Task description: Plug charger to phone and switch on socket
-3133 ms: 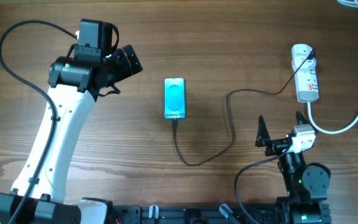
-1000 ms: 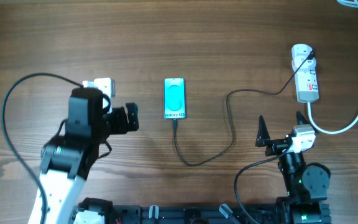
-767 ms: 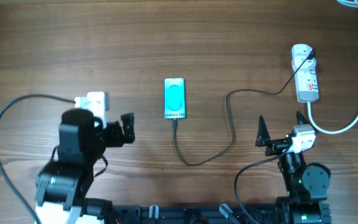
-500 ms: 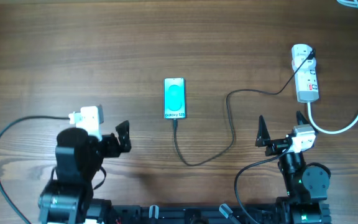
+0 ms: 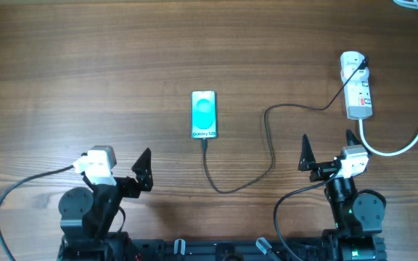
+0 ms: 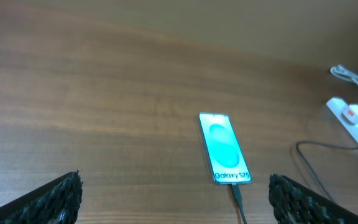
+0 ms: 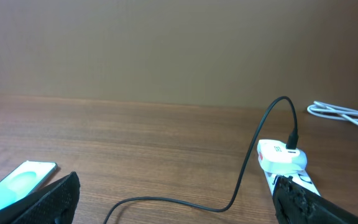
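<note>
The phone [image 5: 203, 114] lies flat at mid-table, cyan screen up, "Galaxy S25" text at its near end; it also shows in the left wrist view [image 6: 224, 148] and at the left edge of the right wrist view [image 7: 17, 180]. The charger cable [image 5: 267, 138] runs from the phone's near end, loops right and goes up to a black plug in the socket [image 5: 356, 94], a white power strip at the far right, also in the right wrist view [image 7: 284, 158]. My left gripper [image 5: 142, 171] is open and empty at the near left. My right gripper [image 5: 328, 148] is open and empty near the socket.
The thick white cord [image 5: 412, 141] curves from the socket's near end to the table's right edge and up to the far right corner. Both arm bases sit at the table's near edge.
My left arm has drawn back from beside the phone to the near left edge of the table. The right arm, phone, cable and socket have not moved.
</note>
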